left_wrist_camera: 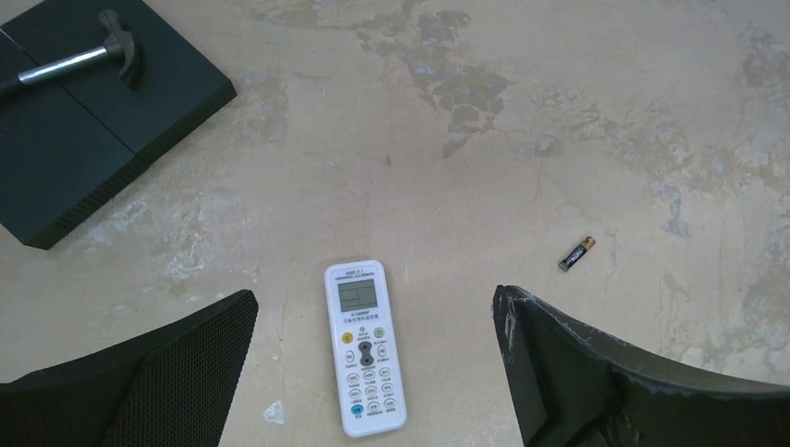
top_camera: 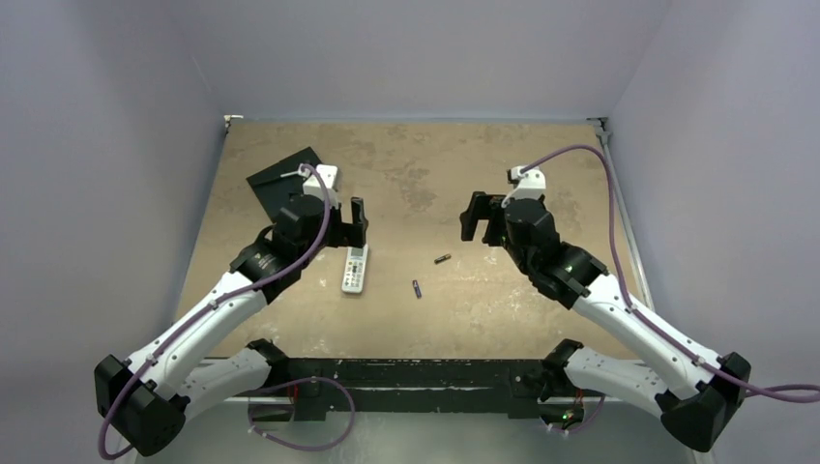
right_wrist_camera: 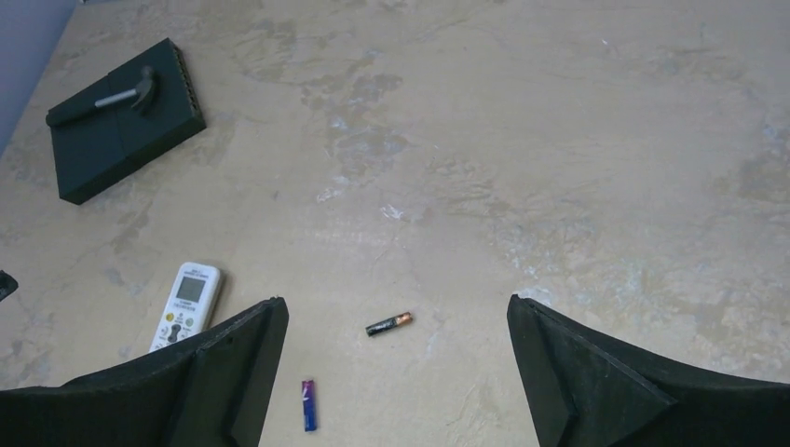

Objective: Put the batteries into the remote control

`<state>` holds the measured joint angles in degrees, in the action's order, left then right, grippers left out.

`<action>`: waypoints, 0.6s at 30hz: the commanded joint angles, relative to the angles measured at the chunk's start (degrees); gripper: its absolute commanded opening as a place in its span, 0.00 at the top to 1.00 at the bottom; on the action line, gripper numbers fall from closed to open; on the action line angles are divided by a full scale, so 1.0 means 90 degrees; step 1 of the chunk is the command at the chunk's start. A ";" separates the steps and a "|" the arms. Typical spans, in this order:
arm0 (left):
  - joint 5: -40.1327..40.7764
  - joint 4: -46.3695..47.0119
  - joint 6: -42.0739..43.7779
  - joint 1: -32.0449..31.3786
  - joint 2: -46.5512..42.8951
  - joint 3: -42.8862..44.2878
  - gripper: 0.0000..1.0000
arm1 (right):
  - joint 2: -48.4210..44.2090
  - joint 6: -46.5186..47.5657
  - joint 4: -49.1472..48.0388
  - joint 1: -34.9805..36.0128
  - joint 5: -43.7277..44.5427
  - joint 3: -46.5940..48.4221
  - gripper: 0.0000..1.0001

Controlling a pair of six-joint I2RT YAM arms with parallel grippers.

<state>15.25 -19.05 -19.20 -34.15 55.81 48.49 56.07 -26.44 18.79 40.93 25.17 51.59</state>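
Observation:
The white remote control (top_camera: 355, 268) lies face up on the table, screen end away from me; it also shows in the left wrist view (left_wrist_camera: 364, 347) and the right wrist view (right_wrist_camera: 186, 305). The gold-tipped battery (top_camera: 442, 258) lies to its right, seen also in the left wrist view (left_wrist_camera: 577, 253) and the right wrist view (right_wrist_camera: 388, 324). The purple battery (top_camera: 417, 288) lies nearer me, also in the right wrist view (right_wrist_camera: 308, 405). My left gripper (left_wrist_camera: 373, 321) hangs open above the remote. My right gripper (right_wrist_camera: 398, 321) hangs open above the gold-tipped battery. Both are empty.
A black square slab (top_camera: 280, 177) lies at the back left with a small grey hammer-like tool (left_wrist_camera: 79, 61) on it, also seen in the right wrist view (right_wrist_camera: 121, 116). The table's edges run along grey walls at left, back and right.

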 commanded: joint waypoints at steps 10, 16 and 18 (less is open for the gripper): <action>0.0497 -0.1166 -0.0722 -0.0013 0.0524 0.0765 0.01 | 0.0153 0.0389 0.1145 0.0008 -0.0812 0.0682 0.01; 0.0060 -0.1499 -0.0848 0.0033 0.1450 0.1000 0.06 | -0.0042 0.0751 0.0743 0.0013 -0.1561 0.0202 0.01; -0.0110 -0.1469 -0.0885 0.0044 0.1677 0.0983 0.07 | -0.0075 0.0873 0.0614 0.0007 -0.1875 0.0124 0.01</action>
<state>17.17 -30.50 -25.23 -34.13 68.25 55.31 56.82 -22.00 27.55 40.93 15.07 53.82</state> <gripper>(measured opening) 0.942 0.987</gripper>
